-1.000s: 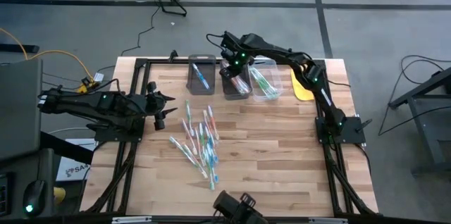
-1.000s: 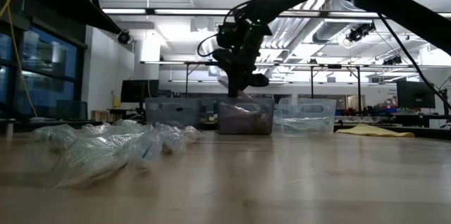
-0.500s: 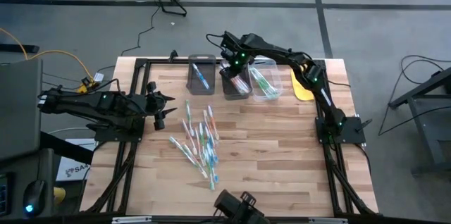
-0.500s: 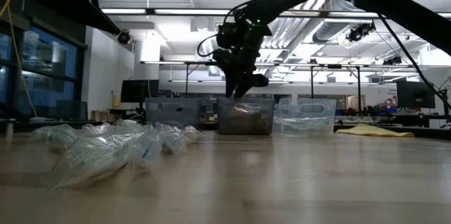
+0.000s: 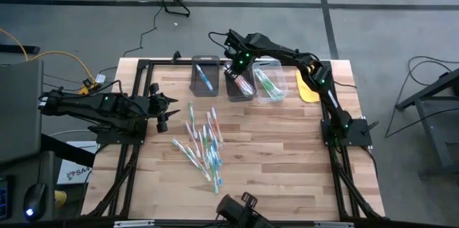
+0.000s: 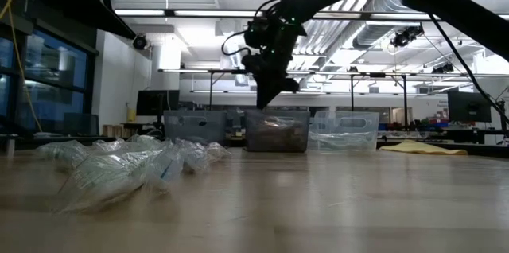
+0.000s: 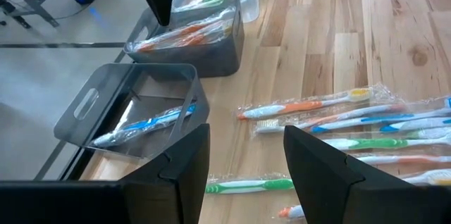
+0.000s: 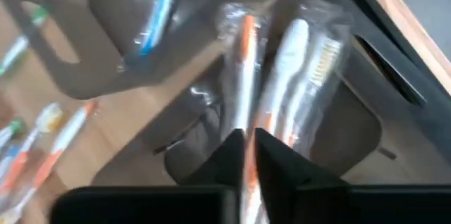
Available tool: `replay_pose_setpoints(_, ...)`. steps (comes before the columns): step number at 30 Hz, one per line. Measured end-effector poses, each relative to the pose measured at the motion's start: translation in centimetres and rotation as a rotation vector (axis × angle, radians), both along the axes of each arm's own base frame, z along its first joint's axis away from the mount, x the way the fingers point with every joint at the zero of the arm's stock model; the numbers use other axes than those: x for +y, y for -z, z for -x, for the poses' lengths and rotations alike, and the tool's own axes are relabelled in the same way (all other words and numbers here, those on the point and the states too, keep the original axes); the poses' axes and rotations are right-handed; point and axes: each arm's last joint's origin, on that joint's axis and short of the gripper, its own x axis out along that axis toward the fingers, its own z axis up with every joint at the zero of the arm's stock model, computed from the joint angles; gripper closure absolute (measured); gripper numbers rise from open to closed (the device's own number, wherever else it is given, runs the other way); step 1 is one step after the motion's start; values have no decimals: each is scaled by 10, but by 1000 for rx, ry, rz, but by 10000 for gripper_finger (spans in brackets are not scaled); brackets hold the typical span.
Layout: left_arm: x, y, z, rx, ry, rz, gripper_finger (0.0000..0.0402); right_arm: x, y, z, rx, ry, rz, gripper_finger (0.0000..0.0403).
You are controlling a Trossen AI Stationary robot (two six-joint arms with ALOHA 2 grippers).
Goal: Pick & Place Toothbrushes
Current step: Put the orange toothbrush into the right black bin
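On the counter (image 5: pixel 287 142), the right gripper (image 5: pixel 234 63) hangs above the middle bin (image 5: pixel 240 84), jaws closed and empty; the orange toothbrushes (image 8: pixel 243 90) lie just beneath them.

There are three bins (image 5: pixel 239 81) at the far edge, one yellow flat object (image 5: pixel 306 88), and roughly a dozen loose toothbrushes (image 5: pixel 202 144).

Your bench (image 5: pixel 272 149) is pale planked wood with visible grain and a smooth satin finish, framed by matt black metal rails (image 5: pixel 140 77). The toothbrushes (image 5: pixel 203 142) you see are glossy coloured plastic, each sealed in crinkly clear film that catches the light. Two bins look like smoky translucent plastic (image 5: pixel 205 77), the third clear plastic (image 5: pixel 270 81), and both arms wear a matt black casing (image 5: pixel 93 106).
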Motion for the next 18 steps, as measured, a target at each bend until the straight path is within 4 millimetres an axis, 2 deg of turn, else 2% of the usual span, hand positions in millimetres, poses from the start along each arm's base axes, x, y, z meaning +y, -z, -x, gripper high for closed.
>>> replay_pose_setpoints(4,0,0,0,-1,0,0,226,5,-3,-5,-59,-54,-45,399)
replay_pose_setpoints(9,0,0,0,-2,-4,8,226,8,13,-10,-22,-43,4,400)
replay_pose_setpoints(14,0,0,0,2,-4,8,226,-2,18,-5,-42,-6,-28,401)
replay_pose_setpoints(18,0,0,0,3,-4,8,226,-10,18,-1,-17,62,16,401)
